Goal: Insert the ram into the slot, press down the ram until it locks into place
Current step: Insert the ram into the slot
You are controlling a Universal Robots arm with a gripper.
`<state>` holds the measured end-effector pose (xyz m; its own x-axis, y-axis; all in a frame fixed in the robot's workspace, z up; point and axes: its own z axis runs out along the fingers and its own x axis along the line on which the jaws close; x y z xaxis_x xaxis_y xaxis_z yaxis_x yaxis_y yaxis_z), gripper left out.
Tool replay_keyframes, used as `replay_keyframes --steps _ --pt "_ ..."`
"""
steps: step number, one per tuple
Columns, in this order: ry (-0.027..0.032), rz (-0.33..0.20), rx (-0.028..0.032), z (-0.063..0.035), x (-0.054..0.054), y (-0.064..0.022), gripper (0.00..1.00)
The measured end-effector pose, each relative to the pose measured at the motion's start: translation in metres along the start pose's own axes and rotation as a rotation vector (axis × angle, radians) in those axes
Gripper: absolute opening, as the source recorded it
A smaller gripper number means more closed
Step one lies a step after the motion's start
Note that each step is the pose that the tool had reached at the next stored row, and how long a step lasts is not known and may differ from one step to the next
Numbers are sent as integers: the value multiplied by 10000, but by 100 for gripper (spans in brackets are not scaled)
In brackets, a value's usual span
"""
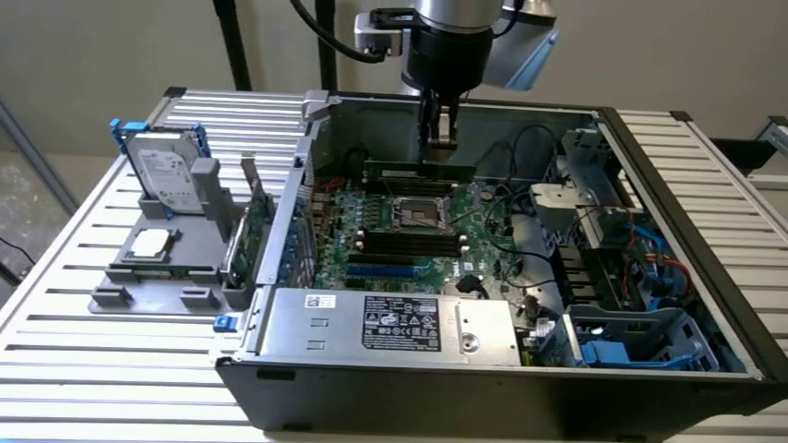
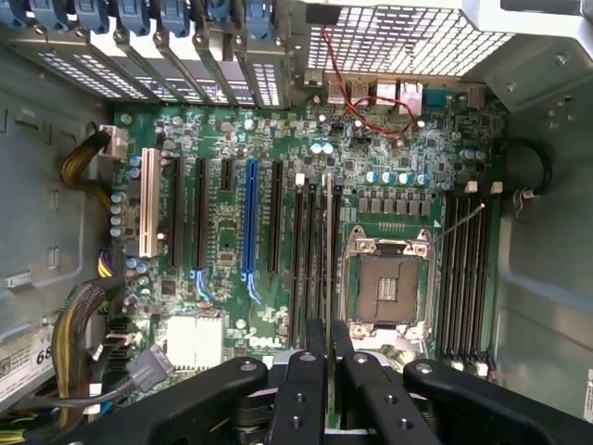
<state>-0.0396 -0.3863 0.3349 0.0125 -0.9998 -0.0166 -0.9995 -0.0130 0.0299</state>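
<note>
Tool (image 1: 437,140) clamped narrow on the top edge of the long thin green circuit-board ram stick (image 1: 419,170). Stick hangs level under the tool inside the open black computer case (image 1: 689,231). Below the tool are parallel long black memory slots (image 2: 299,250) with white clips on the green motherboard (image 2: 222,222). Ram is above them, not seated.

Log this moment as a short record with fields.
grip: tool shut on the ram
ram: upright on its long edge, inside the open computer case
slots: parallel black slots beside the CPU socket, ram lined up along them
seated: cannot tell
</note>
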Motion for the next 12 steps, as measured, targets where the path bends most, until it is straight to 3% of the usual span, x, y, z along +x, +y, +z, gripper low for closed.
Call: replay_keyframes --steps 12 --pt "16 289 3 217 -7 -18 13"
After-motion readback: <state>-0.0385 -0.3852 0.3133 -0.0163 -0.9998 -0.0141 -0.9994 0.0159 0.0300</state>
